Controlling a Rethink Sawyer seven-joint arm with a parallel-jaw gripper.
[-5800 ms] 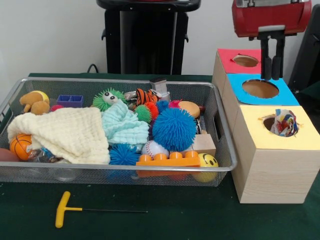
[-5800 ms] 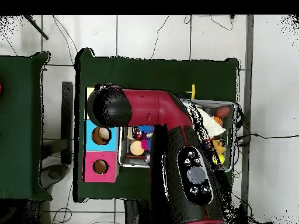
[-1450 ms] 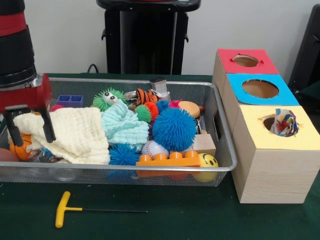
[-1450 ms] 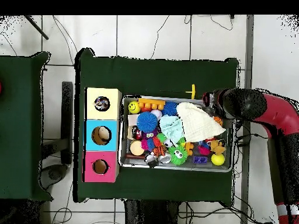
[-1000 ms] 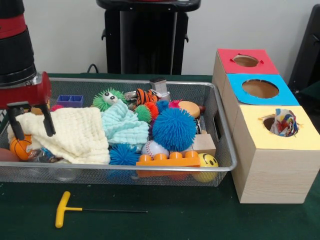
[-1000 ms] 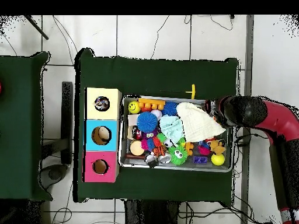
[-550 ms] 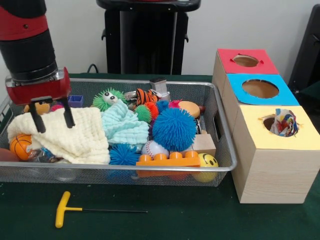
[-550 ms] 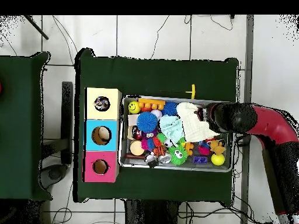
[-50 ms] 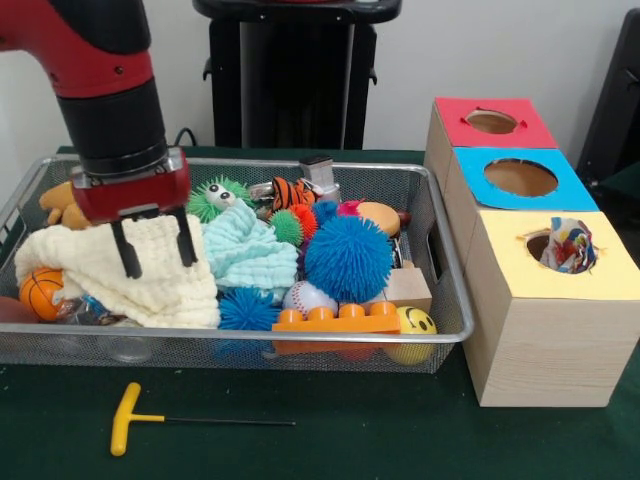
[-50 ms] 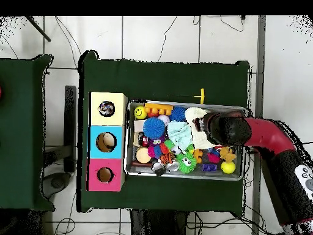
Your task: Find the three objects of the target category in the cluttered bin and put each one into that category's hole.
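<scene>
Underneath, green table cloth (image 9: pixel 350 440), white tiled floor (image 10: pixel 159 37), wire bin (image 9: pixel 440 300)

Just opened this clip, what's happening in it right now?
The Sawyer arm has its gripper down in the wire bin of toys, fingers open and straddling the cream cloth beside the pale blue cloth. It holds nothing. To the side stands the box with red, blue and yellow holes; a multicoloured cloth sticks out of the yellow one. A yellow-handled tool lies on the table outside the bin.
</scene>
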